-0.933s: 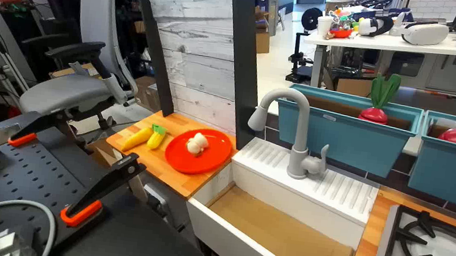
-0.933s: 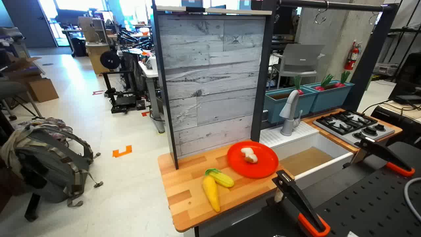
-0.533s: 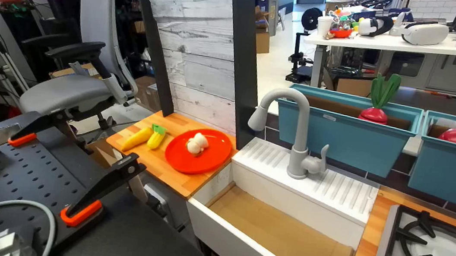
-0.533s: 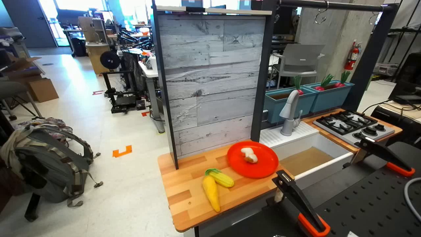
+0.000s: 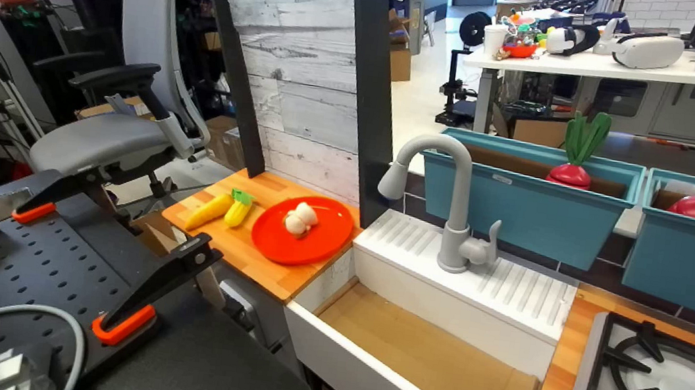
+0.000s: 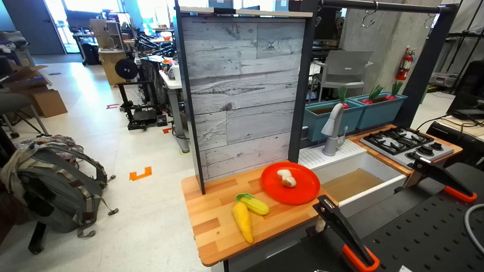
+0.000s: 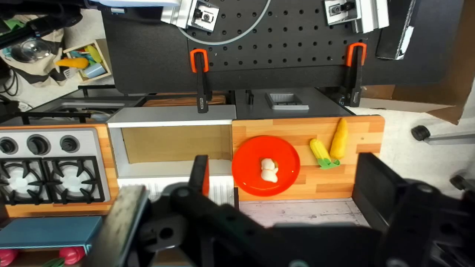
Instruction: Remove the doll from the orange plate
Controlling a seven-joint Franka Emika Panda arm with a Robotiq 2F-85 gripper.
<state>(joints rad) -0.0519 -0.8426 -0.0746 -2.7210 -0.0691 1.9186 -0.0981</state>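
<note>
The doll is a small cream-white and tan rounded toy. It lies near the middle of the round orange plate in the wrist view. Both exterior views also show the doll on the orange plate. My gripper is open and empty; its two fingers stand wide apart in the wrist view. It is high above the counter, with the plate and doll seen between and beyond the fingers. The gripper does not show in either exterior view.
A yellow banana-like item and a yellow-and-green corn-like item lie beside the plate on the wooden counter. A sink with a faucet adjoins the plate's side. An upright grey plank panel stands behind. Black clamps grip the dark table.
</note>
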